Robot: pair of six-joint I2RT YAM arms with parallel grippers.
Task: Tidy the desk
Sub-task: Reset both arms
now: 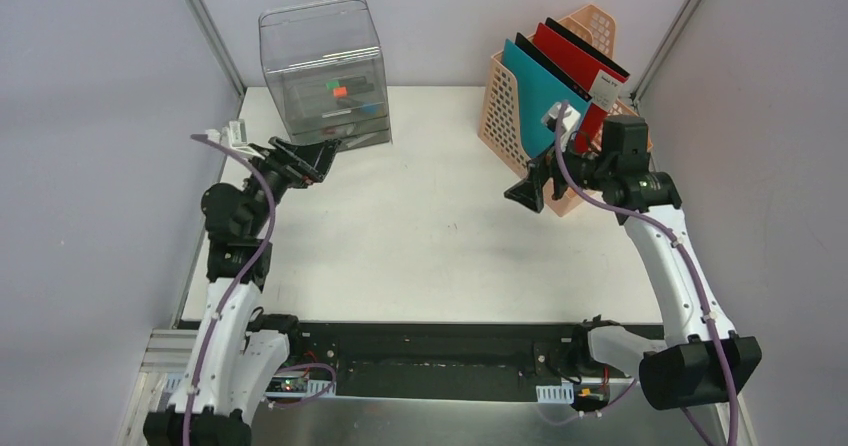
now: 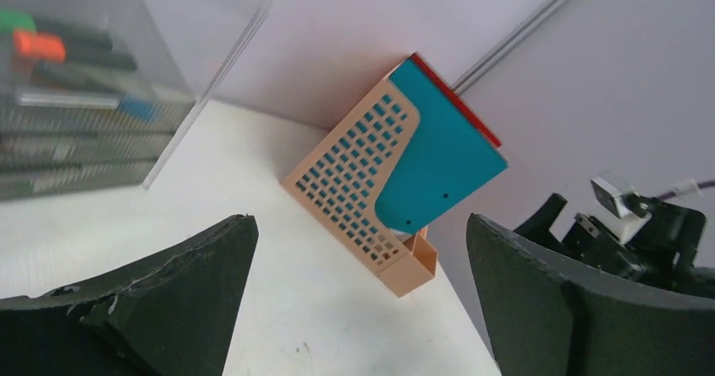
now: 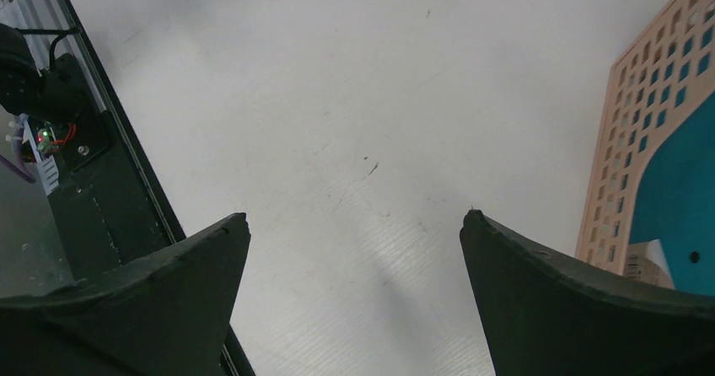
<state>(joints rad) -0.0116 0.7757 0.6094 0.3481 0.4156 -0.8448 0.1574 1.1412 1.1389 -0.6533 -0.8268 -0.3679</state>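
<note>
The desk (image 1: 430, 226) is a white tabletop with a black and aluminium rail (image 1: 420, 361) along its near edge. My left gripper (image 1: 310, 156) hangs open and empty just in front of a clear plastic drawer unit (image 1: 325, 71) at the back left. In the left wrist view the left gripper (image 2: 362, 224) has its jaws wide apart over bare desk (image 2: 278, 308). My right gripper (image 1: 530, 188) is open with nothing in it, beside a peach file holder (image 1: 515, 116). The right wrist view shows the right gripper (image 3: 354, 220) spread wide above the desk (image 3: 337, 98).
The drawer unit (image 2: 84, 81) holds several markers, among them green, orange and blue ones. The file holder (image 2: 354, 182) at the back right carries a teal folder (image 1: 540, 86), a red folder (image 1: 575, 56) and a black one. Grey walls close in three sides.
</note>
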